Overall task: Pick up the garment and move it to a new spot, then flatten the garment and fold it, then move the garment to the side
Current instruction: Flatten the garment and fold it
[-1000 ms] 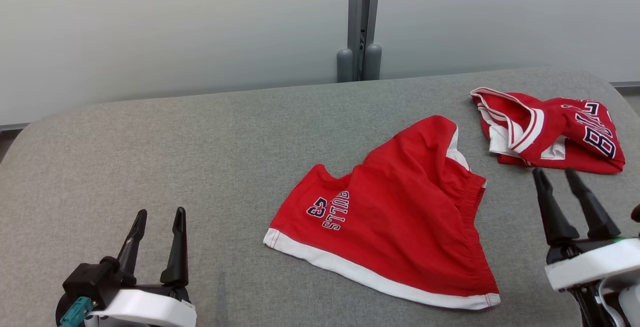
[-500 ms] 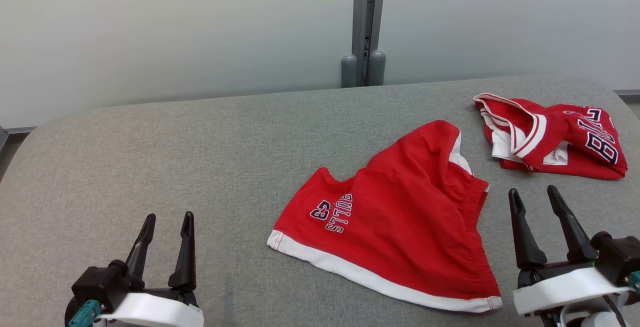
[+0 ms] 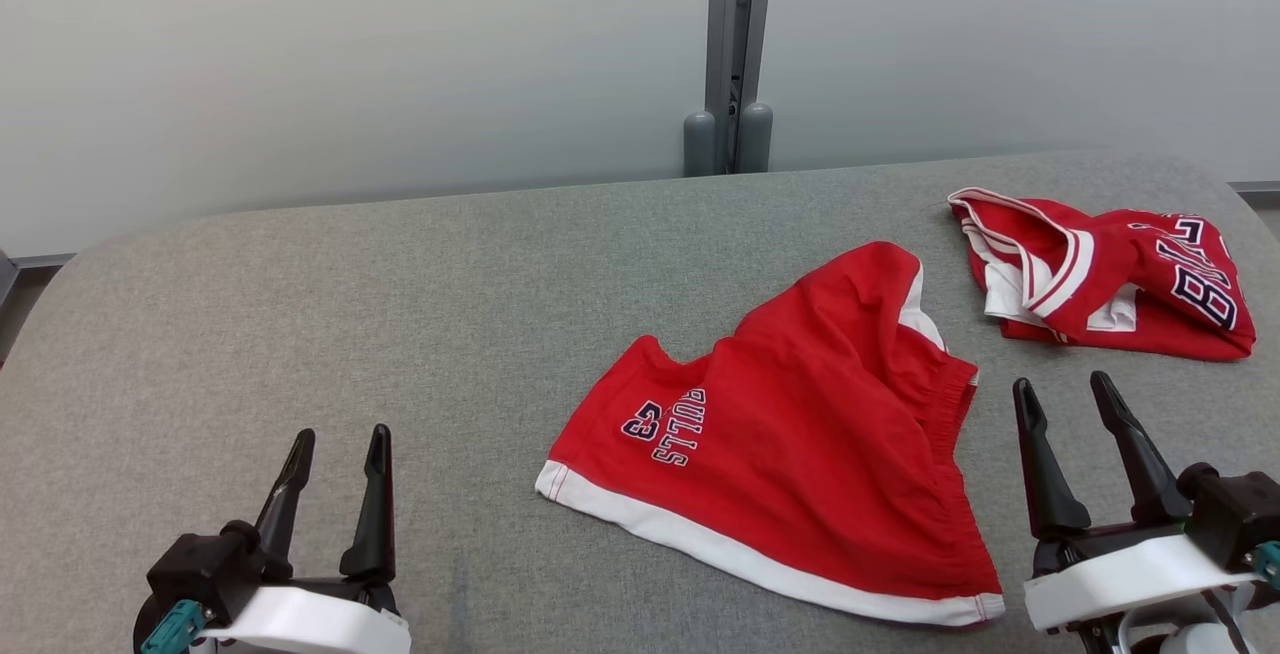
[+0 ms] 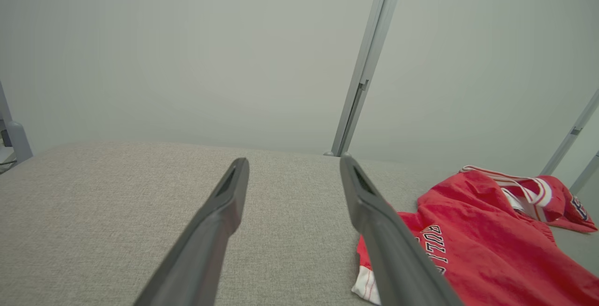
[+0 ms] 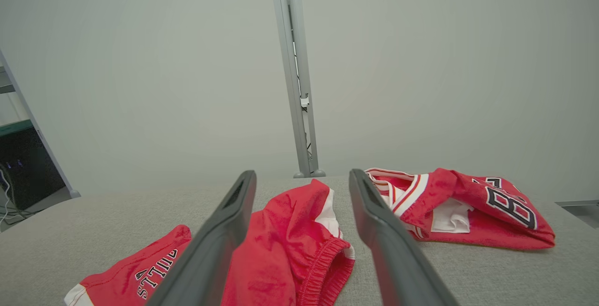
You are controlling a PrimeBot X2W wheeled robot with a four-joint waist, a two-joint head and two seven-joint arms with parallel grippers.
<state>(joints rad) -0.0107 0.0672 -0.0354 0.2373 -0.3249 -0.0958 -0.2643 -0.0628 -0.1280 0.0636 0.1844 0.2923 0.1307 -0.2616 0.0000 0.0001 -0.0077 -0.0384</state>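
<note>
looks like the very first step: picking up, with nothing lifted yet.

to be found on the grey counter (image 3: pixel 400 314), right of centre: the red shorts (image 3: pixel 800 474), rumpled, white hem toward the near side, elastic waistband bunched at the right, one part humped up toward the far side. taken here as the garment to handle, given the spot between the two hands. farther right and farther back, apart from the shorts: a red jersey (image 3: pixel 1110 279), bunched up, striped trim showing. cannot say for certain which of the two to take.

left hand (image 3: pixel 342 432): low at the near left, fingers spread apart, clamped on nothing, well apart from the shorts, over bare counter. right hand (image 3: pixel 1059 381): low at the near right, fingers likewise spread and empty, just beside the waistband end of the shorts, short of the jersey.

next, probably: bring the right hand in over the waistband, lower to slip one finger under the cloth, then pinch a gathered ridge rather than flat fabric. reach the left hand across to the hem corner near the lettering. lift both together to keep the cloth from trailing, carry over to the open counter on the left, set down.

worth watching — thin, limp fabric, easy to catch two layers at once, or to drag the whole piece along instead of raising it.
</note>
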